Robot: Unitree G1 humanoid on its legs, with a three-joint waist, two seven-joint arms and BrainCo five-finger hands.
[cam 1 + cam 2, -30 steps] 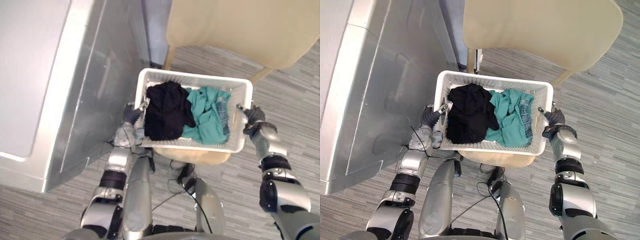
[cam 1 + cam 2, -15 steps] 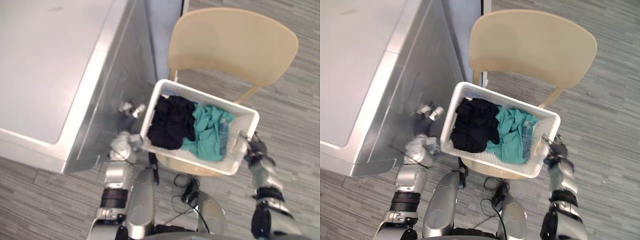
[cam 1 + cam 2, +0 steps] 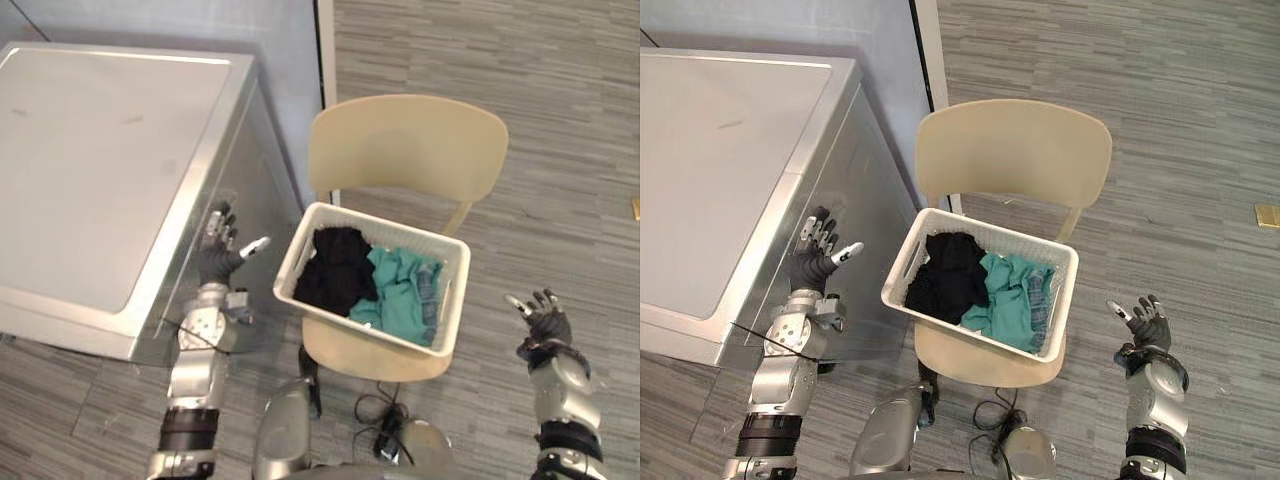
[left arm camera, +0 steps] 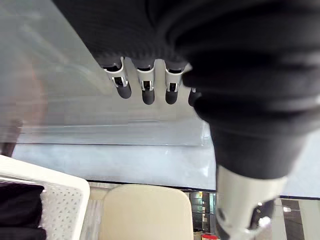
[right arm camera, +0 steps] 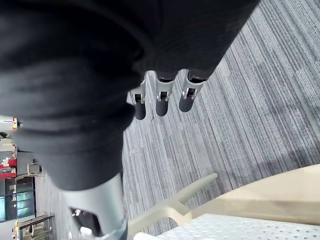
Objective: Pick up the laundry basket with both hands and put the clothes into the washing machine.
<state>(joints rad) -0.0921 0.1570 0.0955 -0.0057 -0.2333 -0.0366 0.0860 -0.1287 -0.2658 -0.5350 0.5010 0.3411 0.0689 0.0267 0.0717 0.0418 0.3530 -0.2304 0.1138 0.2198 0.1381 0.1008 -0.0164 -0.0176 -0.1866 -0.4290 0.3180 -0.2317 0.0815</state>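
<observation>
A white laundry basket (image 3: 300,262) rests on the seat of a beige chair (image 3: 405,145), holding a black garment (image 3: 335,268) and a teal garment (image 3: 400,295). To its left stands the silver washing machine (image 3: 100,160) with its flat lid closed. My left hand (image 3: 218,258) is raised and open beside the machine's side panel, a short way left of the basket. My right hand (image 3: 543,320) hangs open over the floor, well right of the basket. Neither hand touches the basket. The left wrist view has the basket's corner (image 4: 60,207) and the chair back (image 4: 145,212).
Grey plank flooring (image 3: 560,150) surrounds the chair. A pale wall panel (image 3: 270,60) with a dark vertical strip stands behind the washing machine. A small yellowish object (image 3: 1267,215) lies on the floor at the far right.
Both hands have let go of the basket and moved out to the sides, fingers spread. The basket now sits on the chair seat. The camera has pulled back and up.
</observation>
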